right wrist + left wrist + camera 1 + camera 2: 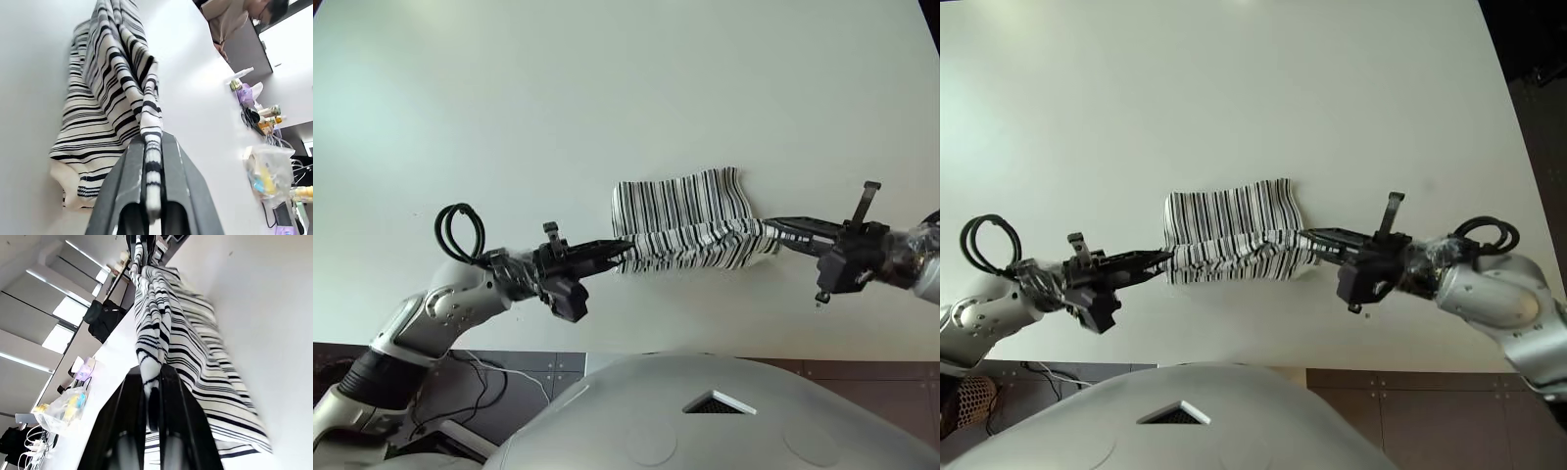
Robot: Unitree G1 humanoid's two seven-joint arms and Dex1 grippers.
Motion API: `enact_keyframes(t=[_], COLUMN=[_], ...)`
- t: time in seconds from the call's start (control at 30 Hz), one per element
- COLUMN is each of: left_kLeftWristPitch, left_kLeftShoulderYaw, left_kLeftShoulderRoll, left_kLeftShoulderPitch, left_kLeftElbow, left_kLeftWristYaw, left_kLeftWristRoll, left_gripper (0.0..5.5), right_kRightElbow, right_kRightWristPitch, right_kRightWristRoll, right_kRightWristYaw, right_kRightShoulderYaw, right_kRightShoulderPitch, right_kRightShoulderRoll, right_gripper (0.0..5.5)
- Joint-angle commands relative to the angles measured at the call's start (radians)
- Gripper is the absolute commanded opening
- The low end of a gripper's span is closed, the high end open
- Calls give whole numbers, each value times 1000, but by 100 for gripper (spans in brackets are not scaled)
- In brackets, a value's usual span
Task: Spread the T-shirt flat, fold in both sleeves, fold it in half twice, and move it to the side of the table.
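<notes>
Bench point(509, 98): one, white and wide.

T-shirt point(680, 211): one, black-and-white stripes, already a compact folded packet. It sits near the bench's front edge, in front of the robot and a little to its right. The far part lies on the surface. The near edge looks raised and drawn taut.

Hands: two, both on the cloth. The left hand point(619, 251) is clamped on the near left corner and the right hand point(771, 227) on the near right corner. In the wrist views, striped cloth is pinched between each pair of fingers with no gap.

Key relation: the packet's long axis runs left to right, along the line between the two hands. Each hand points inward at the other, with the shirt strung between. Neither arm is nearer; each has its own end.

Judgement: the folding looks close to done. Another fold would carry the near edge over the far one. A shift to the side needs both hands travelling together, or the packet skews.
</notes>
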Motion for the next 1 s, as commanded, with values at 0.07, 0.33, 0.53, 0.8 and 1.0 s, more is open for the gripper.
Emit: enact_keyframes(t=[0.07, 0.33, 0.53, 0.8, 1.0], left_kLeftWristPitch=[151, 299, 432, 549, 545], left_kLeftShoulderYaw=[-60, -28, 29, -52, -18], left_kLeftShoulderRoll=[-118, -278, -286, -344, -445], left_kLeftShoulderPitch=[-221, -365, -343, -409, -484], left_kLeftElbow=[229, 387, 343, 481, 567], left_kLeftWristYaw=[-154, -206, -245, -249, -104], left_kLeftWristRoll=[-46, -84, -133, 8, 69], left_gripper=[12, 12, 12, 63, 153], right_kRightElbow=[219, 545, 784, 1029, 1152], right_kRightWristPitch=[146, 96, -9, -105, -102], right_kRightWristRoll=[5, -153, -273, -365, -352], right_kRightWristYaw=[171, 258, 294, 252, 150], right_kRightShoulderYaw=[121, 214, 256, 273, 210], right_kRightShoulderPitch=[-262, -584, -665, -772, -785], right_kRightShoulderRoll=[170, 421, 480, 597, 663], right_gripper=[10, 10, 10, 55, 135])
